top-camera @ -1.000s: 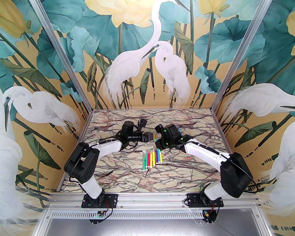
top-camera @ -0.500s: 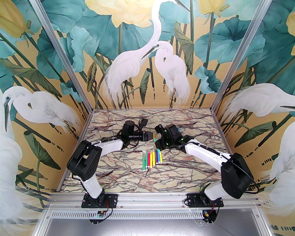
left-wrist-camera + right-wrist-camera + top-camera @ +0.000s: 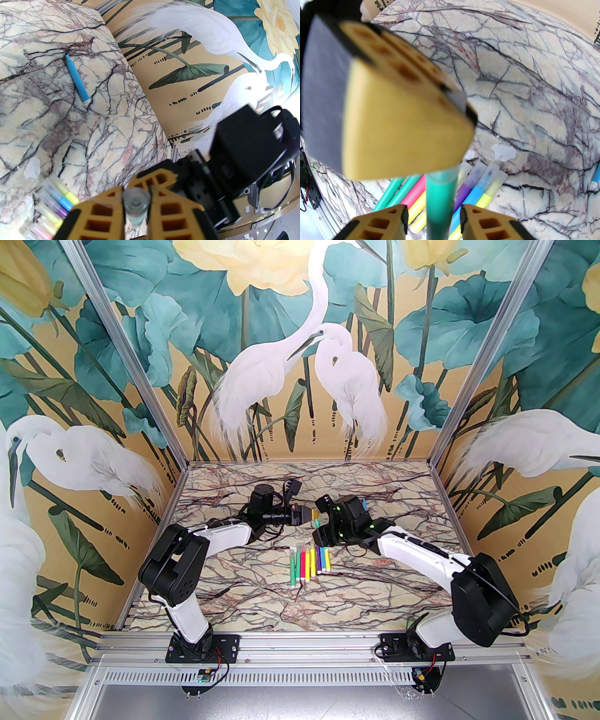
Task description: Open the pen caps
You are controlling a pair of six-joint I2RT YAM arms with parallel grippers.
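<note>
Left tool [image 3: 136, 190] of mine is pinching a clear cap [image 3: 136, 204] up in the air. My right tool [image 3: 433, 211] is spread, with the green pen [image 3: 440, 194] between its sides. Other pens [image 3: 310, 564] lie in a row on the surface [image 3: 375, 587].

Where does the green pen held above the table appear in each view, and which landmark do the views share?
Top external: green pen near centre, just beyond the row of pens.
Left wrist: bottom centre, end-on, its clear cap pinched in the left gripper.
Right wrist: bottom centre, inside the open right gripper.
Landmark: the row of pens, bottom left in left wrist, bottom centre in right wrist.
</note>
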